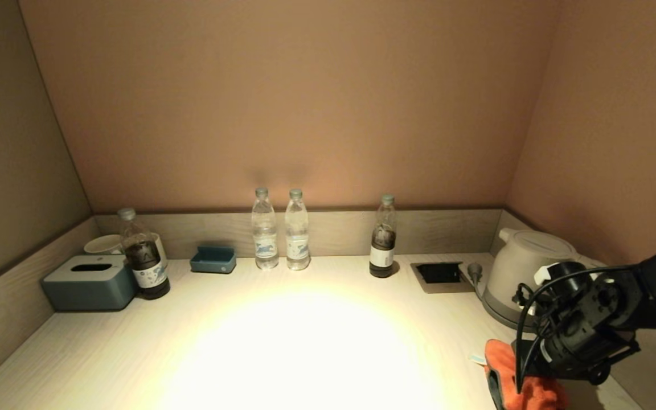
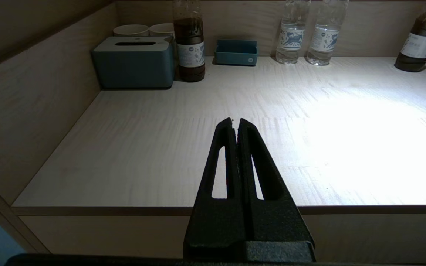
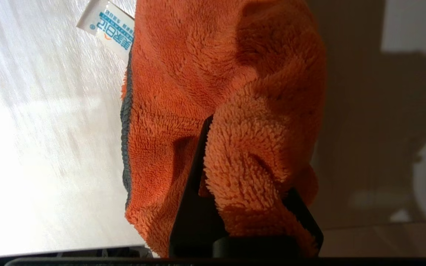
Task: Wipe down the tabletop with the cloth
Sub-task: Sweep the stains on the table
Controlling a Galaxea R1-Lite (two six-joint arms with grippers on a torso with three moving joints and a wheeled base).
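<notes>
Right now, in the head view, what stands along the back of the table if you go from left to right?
Tissue box → dark bottle → small blue tray → two water bottles → dark bottle → socket hatch → kettle.

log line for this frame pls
phase: wiping | right gripper: shut on orange cloth, near right of tabletop | left gripper: shut, parked off front edge

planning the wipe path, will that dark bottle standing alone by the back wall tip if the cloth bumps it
Probably. The dark bottle is tall and narrow, standing upright on a small base, so a sideways push could topple it. Its liquid reaches about the shoulder, which may steady it a little. The orange cloth in the right gripper looks soft, so contact would be gentle.
</notes>
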